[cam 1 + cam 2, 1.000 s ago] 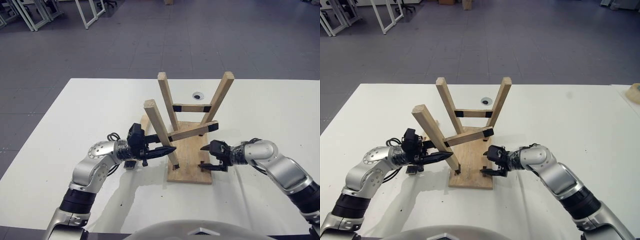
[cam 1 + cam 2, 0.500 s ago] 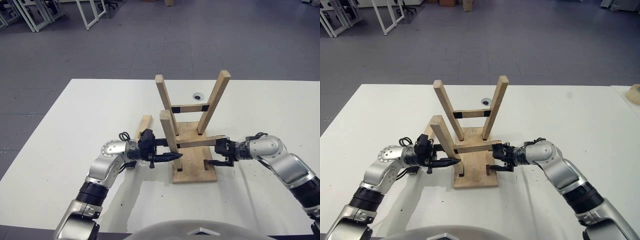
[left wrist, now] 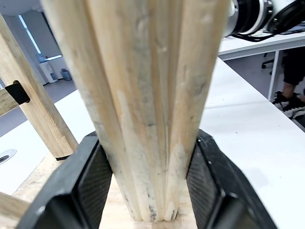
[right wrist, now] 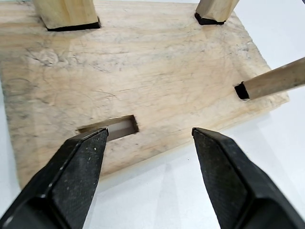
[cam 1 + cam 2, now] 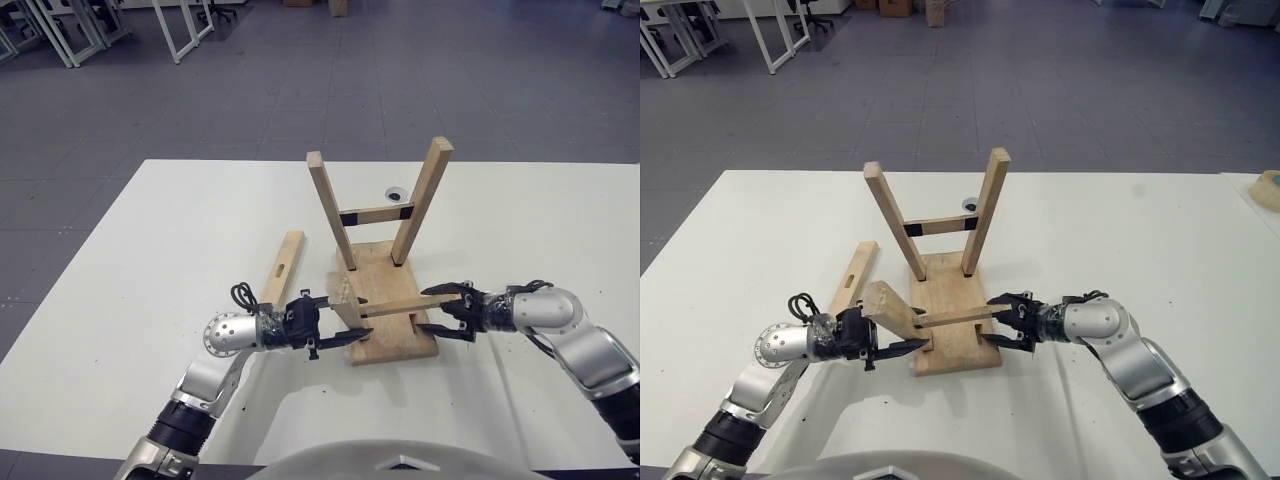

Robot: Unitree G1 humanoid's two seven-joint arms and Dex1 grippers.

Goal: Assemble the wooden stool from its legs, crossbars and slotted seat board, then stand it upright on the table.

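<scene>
Left gripper (image 3: 148, 188) was clamped on the third leg (image 3: 152, 95) low down, at the near-left corner of the seat board (image 4: 143, 71). The leg stood nearly upright over its corner of the board, close to square to it, and I couldn't tell whether its foot was actually in its slot. Its crossbar (image 5: 395, 306) ran along above the board's near edge, free end unsupported. Right gripper (image 4: 150, 136) sat spread wide just off the board's near-right corner, holding nothing, beside that free end and over the empty slot (image 4: 116, 128). The far leg pair (image 5: 423, 195) stood in the board's far edge. The fourth leg (image 5: 283, 265) lay flat on the table (image 5: 150, 260), left of the board and apart from it. Main risk, as I judged it: forcing the leg could jam the foot or lever the board up, and that would tip the far pair over. The board was pinned by nothing, so any side push would slide it. The crossbar could also twist or pull out of the leg, since only one end was carried.
</scene>
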